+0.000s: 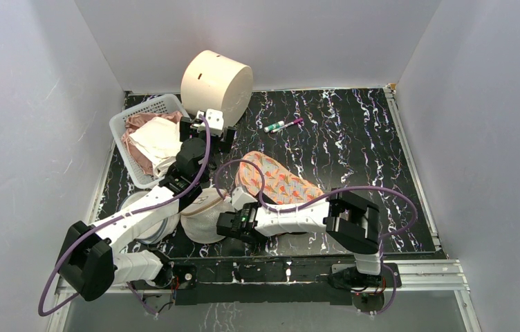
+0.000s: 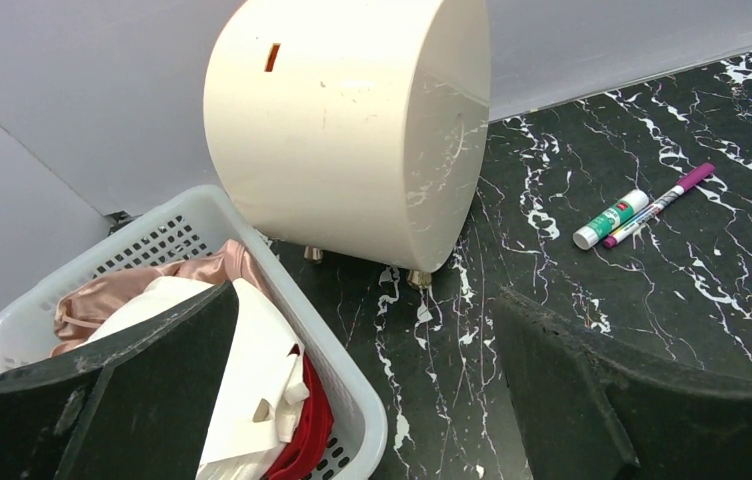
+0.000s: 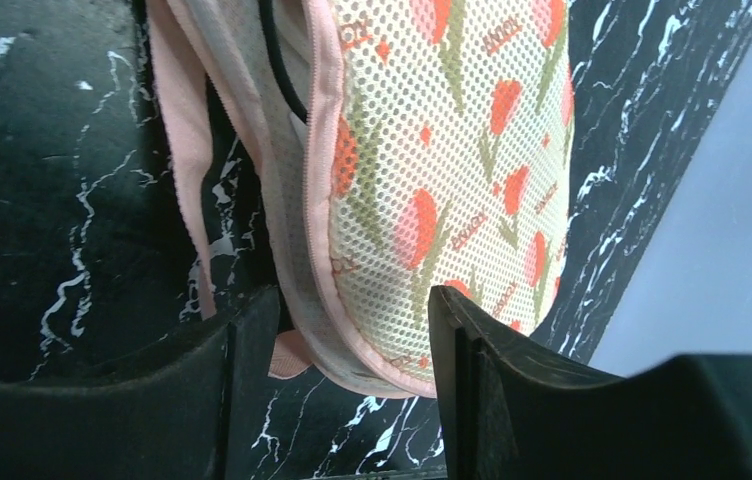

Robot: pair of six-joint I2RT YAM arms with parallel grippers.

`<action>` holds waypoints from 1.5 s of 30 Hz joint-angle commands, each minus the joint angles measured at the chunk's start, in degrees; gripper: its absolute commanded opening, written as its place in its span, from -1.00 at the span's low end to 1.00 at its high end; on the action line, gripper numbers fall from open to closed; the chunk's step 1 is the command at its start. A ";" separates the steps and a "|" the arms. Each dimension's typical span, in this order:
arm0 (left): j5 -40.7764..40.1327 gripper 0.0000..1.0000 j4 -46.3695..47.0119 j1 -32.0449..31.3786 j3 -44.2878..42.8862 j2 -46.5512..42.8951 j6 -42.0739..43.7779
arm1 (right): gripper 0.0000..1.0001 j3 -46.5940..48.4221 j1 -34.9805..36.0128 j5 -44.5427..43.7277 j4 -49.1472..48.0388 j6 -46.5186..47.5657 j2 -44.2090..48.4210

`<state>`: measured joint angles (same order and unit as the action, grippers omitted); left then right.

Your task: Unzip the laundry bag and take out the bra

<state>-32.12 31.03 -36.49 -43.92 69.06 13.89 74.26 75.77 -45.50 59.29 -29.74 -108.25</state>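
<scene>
Black white-veined marble counter (image 1: 354, 152). One peach floral mesh laundry bag (image 1: 283, 182), frame centre, long axis upper-left to lower-right. Two markers (image 1: 282, 125), upper centre. Fingers parted on both: left claw (image 2: 362, 335) empty, right claw (image 3: 352, 310) astride the bag's end.

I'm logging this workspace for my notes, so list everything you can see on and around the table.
table: one, black with white veining, under everything
drum: one, cream, at the back
basket: one, white, back left
cloths: several, pink, cream and red, in the basket
markers: two, green-white and purple, side by side right of the drum
laundry bag: one, peach mesh with orange and green motifs, pink trim, centre
mesh bag: at least one, white, near left
arms: two, white and black, near edge
left tool: black fingers, open, between basket and drum
right tool: black fingers, straddling the laundry bag's end, grip unclear
</scene>
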 commanded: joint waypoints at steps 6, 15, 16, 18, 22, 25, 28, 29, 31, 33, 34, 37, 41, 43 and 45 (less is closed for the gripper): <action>0.21 0.97 0.16 1.05 -1.37 -0.72 -1.93 | 0.00 3.41 0.54 -6.19 1.49 -1.38 -2.12; 0.04 0.97 0.00 1.16 -1.40 -1.13 -2.20 | -0.22 3.63 0.51 -8.56 2.06 -2.99 -3.29; -0.03 0.97 0.00 1.16 -1.40 -1.23 -2.28 | -0.27 3.65 0.52 -8.60 1.96 -3.04 -3.24; -0.13 0.97 -0.04 1.24 -1.40 -1.32 -2.23 | -0.36 3.74 0.52 -8.59 1.68 -2.90 -3.20; -0.06 0.97 -0.09 1.24 -1.41 -1.38 -2.31 | -0.55 3.43 0.54 -7.95 1.00 -2.34 -3.35; -0.05 0.97 -0.04 1.25 -1.43 -1.43 -2.30 | -0.75 3.54 0.52 -7.81 1.11 -2.67 -3.11; -0.13 0.97 -0.04 1.25 -1.35 -1.41 -2.22 | -0.90 3.94 0.52 -7.71 1.10 -2.61 -1.63; -0.06 0.97 -0.08 1.25 -1.35 -1.32 -2.20 | -0.94 4.09 0.50 -7.78 1.14 -2.61 -0.86; -0.06 0.97 -0.05 1.25 -1.35 -1.33 -2.25 | -0.99 4.48 0.52 -8.02 1.31 -2.42 1.41; -0.01 0.97 -0.04 1.27 -1.37 -1.28 -2.29 | -1.00 4.49 0.33 -7.78 0.57 -1.32 4.09; 0.08 0.97 -0.16 1.27 -1.40 -1.23 -2.29 | -1.00 4.12 0.09 -7.15 -0.59 -0.05 5.84; 0.28 0.97 -0.26 1.32 -1.52 -1.28 -2.45 | -1.00 1.22 -1.69 -3.12 -6.75 5.32 12.40; 0.30 0.97 -0.24 1.32 -1.43 -1.29 -2.49 | -1.00 -4.48 -8.02 8.98 -17.76 12.52 21.98; 0.50 0.97 -0.31 1.33 -1.51 -1.21 -2.59 | -1.00 -7.90 -12.34 14.79 -23.46 15.29 27.06; 0.71 0.97 -0.48 1.33 -1.47 -1.28 -2.74 | -1.00 -10.42 -18.17 22.02 -27.61 16.77 31.41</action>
<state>-31.94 29.85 -35.66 -43.92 69.08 11.92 68.12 66.30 -37.30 44.69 -19.31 -84.01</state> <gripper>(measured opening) 0.983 0.010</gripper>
